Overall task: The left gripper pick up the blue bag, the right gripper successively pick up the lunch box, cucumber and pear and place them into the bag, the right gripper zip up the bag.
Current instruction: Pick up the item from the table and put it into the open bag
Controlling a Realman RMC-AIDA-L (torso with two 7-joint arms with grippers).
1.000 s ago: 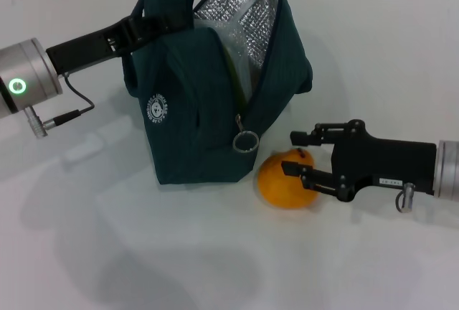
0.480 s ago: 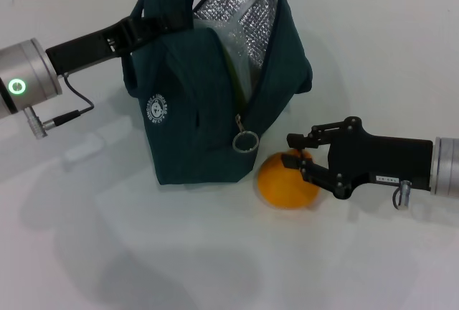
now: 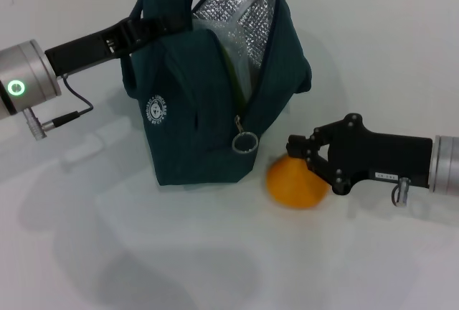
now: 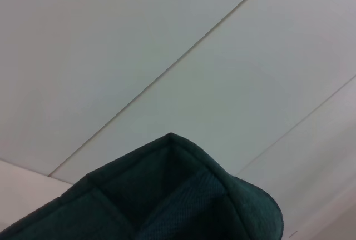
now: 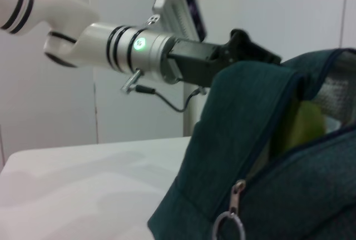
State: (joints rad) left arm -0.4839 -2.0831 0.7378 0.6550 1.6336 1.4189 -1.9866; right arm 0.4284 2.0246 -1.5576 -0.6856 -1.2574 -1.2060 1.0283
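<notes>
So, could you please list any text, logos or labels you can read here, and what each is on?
Round white logo on the blue bag: ring of lettering, too small to read.
Small white label on the right gripper: print too small to read.
Nothing else carries text.

My head camera looks down from above. My left wrist camera faces up, close. My right wrist camera looks level. All share the blue bag point(image 3: 215, 102).
</notes>
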